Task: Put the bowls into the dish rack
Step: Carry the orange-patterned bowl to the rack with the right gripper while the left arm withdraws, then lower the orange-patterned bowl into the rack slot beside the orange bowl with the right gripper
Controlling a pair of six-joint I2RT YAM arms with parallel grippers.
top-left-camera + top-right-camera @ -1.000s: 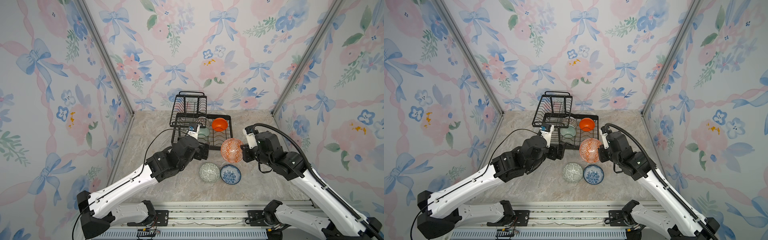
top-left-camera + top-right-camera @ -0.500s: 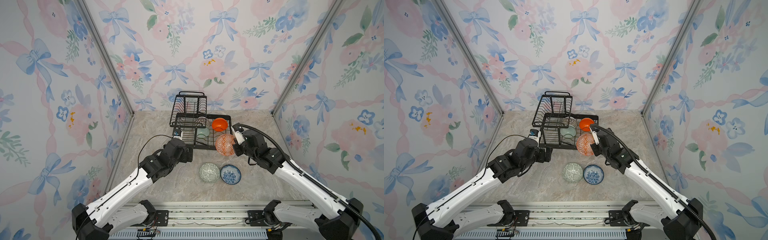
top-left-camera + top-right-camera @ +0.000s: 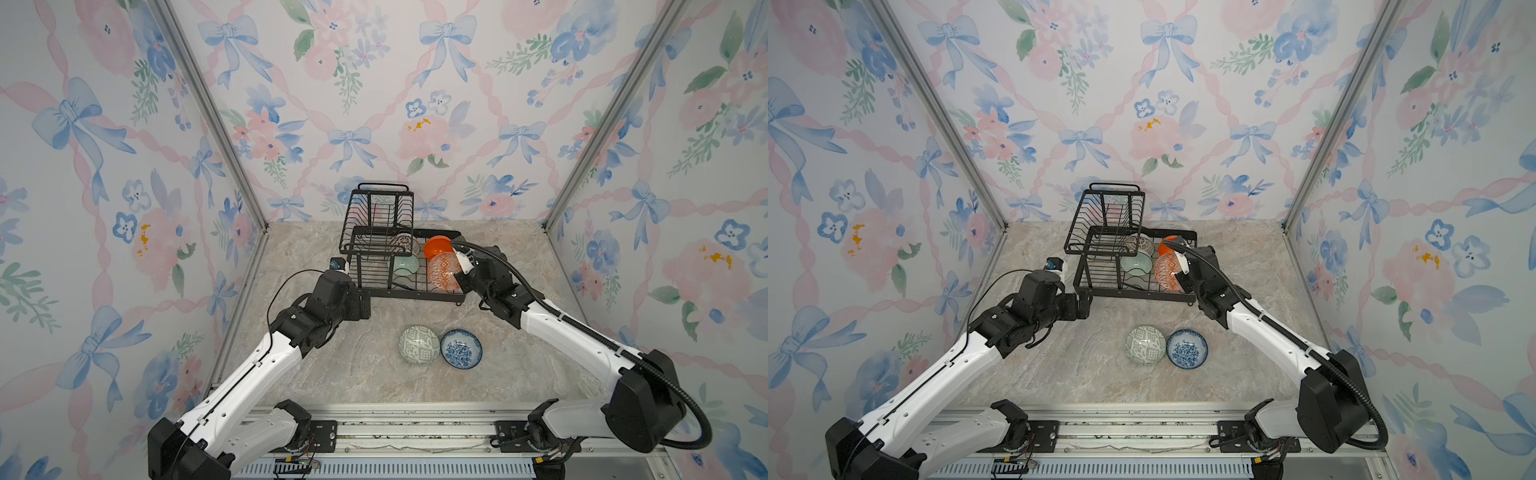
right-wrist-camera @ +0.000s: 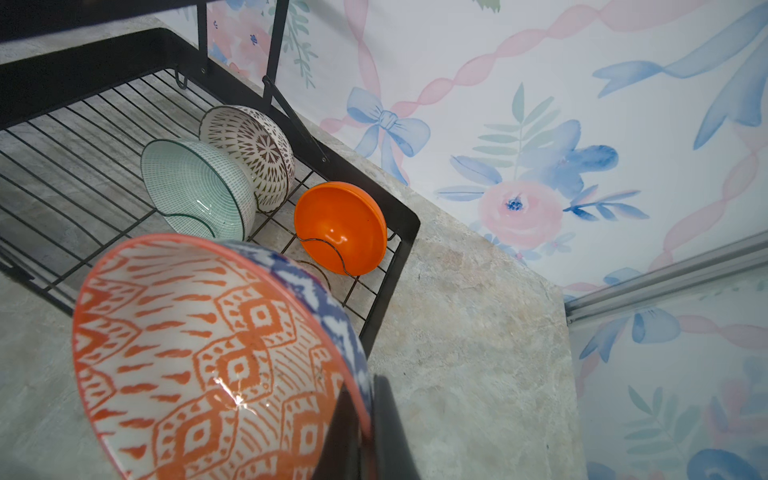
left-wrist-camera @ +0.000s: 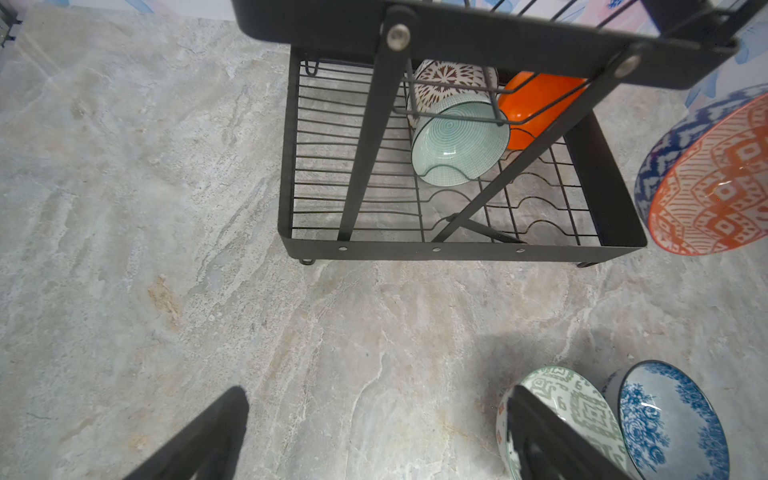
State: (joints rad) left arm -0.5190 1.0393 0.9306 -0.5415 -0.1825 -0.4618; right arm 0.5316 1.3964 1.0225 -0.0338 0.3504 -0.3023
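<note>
The black wire dish rack [image 3: 415, 293] [image 3: 1133, 294] stands at the back of the table. In its lower tray lean a white bowl with brown lattice [image 4: 253, 149], a pale mint bowl [image 4: 195, 187] and a plain orange bowl [image 4: 338, 226]. My right gripper [image 4: 365, 415] [image 3: 462, 277] is shut on the rim of the orange-white geometric bowl [image 3: 444, 271] [image 4: 216, 357], which is held tilted over the tray's right front part. My left gripper [image 5: 376, 395] [image 3: 362, 304] stands open and empty, high above the table by the rack's front left corner. A grey-green patterned bowl [image 3: 419, 345] and a blue-white floral bowl [image 3: 460, 349] sit on the table in front.
The rack's raised upper basket [image 3: 380, 224] with its handle overhangs the tray's left half, and its slanted struts [image 5: 365, 137] cross the tray. Papered walls close in the marble table [image 3: 332, 374] on three sides.
My right gripper has carried the geometric bowl from beside the rack's front right corner in over the tray. My left arm has drawn back and left, away from the rack.
</note>
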